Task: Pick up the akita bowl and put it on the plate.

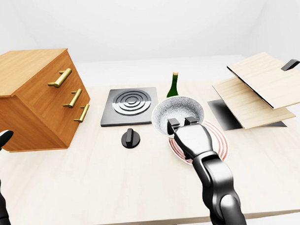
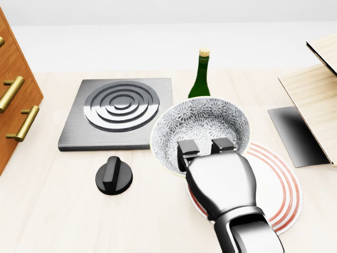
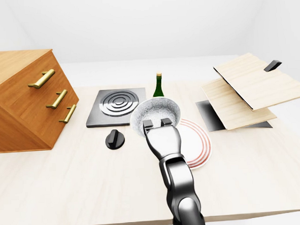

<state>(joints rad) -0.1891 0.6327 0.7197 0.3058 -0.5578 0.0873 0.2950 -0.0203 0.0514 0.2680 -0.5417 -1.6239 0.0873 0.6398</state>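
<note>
In the head view, the akita bowl [image 2: 202, 129] sits mid-table [image 2: 63, 221], overlapping the plate [image 2: 276, 190] at its 4 o'clock; whether it rests on the plate is unclear. The right hand [image 2: 206, 149] meets the bowl's rim at 6 o'clock. At 12 stands the wine bottle [image 2: 200, 76], at 9 the burner plate [image 2: 119, 112], at 8 the knob [image 2: 114, 175]. The drawer cabinet [image 1: 33, 97] lies beyond, at 9, the stacked boards [image 1: 260, 89] at 3.

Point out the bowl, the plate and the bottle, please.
bowl [image 2: 202, 124], head view, patterned inner wall.
plate [image 2: 281, 190], head view, striped rim at right.
bottle [image 2: 200, 81], head view, green neck.
</note>
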